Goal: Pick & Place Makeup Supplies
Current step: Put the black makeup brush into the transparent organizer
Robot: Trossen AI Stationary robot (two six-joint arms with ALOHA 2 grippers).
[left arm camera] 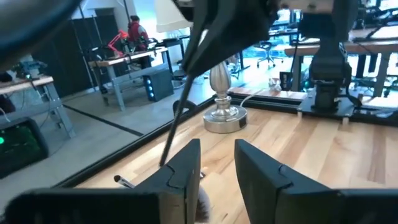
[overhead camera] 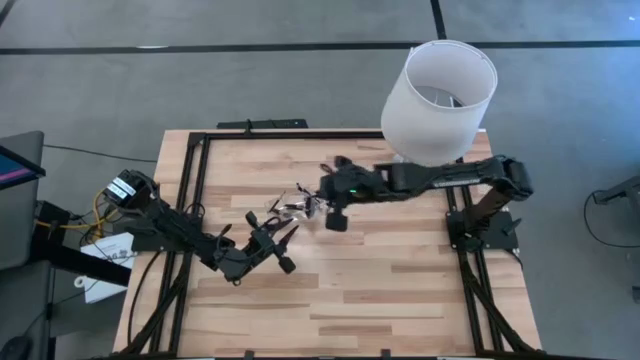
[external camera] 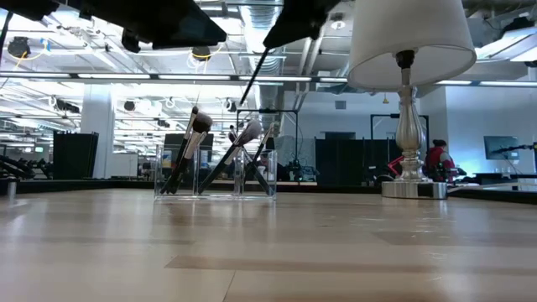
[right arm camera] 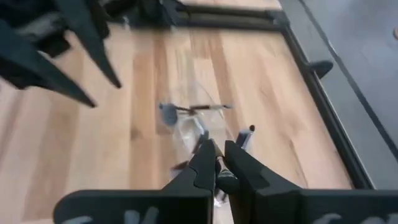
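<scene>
Right gripper [external camera: 289,21] above brush holder [external camera: 215,172]

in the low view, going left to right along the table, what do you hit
clear organizer holding makeup brushes, with a thin brush hanging above it from the right gripper → lamp base, under its white shade

Several thin, dark-handled makeup brushes [external camera: 186,151] lean at crossing angles in a clear, compartmented holder [external camera: 215,172] standing on the pale wooden surface [external camera: 268,252]. One, with a fuller, dark-tipped bristle head [external camera: 201,122], tilts in the holder's end compartment; others with lighter bristles [external camera: 250,130] fan out of the neighbouring ones. A further slim black brush [external camera: 254,75] hangs slanted above the holder, its upper end pinched in the right pincer [right arm camera: 219,158].
</scene>
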